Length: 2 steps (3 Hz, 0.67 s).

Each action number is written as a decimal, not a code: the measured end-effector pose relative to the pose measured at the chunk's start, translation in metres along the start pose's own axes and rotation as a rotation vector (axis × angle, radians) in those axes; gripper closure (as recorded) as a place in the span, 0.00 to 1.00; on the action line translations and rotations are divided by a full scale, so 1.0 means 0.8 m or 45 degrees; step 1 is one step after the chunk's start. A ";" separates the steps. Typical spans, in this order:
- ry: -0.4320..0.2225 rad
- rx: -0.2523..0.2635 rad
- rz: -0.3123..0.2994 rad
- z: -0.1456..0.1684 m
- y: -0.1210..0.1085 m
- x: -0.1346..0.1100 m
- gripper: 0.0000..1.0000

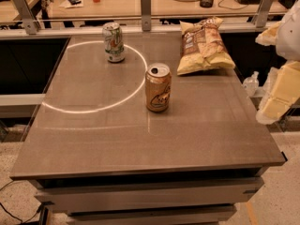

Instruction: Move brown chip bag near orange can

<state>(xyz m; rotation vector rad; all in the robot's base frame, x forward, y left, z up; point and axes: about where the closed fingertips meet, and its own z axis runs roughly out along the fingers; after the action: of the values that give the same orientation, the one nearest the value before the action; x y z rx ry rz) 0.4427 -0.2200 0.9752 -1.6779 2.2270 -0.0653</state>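
The brown chip bag lies at the far right of the table, pale yellow with a brown panel, puffy and angled. The orange can stands upright near the table's middle, in front of and to the left of the bag, with a clear gap between them. My gripper shows as cream-coloured parts at the right edge of the camera view, off the table's right side and to the right of the bag. It touches nothing.
A white-and-green can stands at the far left of the table, on a bright ring of light. A rail with metal posts runs behind the table. A desk with clutter lies beyond. A small bottle sits off the right edge.
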 end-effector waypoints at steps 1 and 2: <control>0.020 0.088 0.143 0.017 -0.032 0.027 0.00; 0.079 0.248 0.355 0.036 -0.079 0.062 0.00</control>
<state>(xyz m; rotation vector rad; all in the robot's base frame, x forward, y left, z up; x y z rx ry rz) 0.4976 -0.2806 0.9515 -1.2702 2.3920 -0.2583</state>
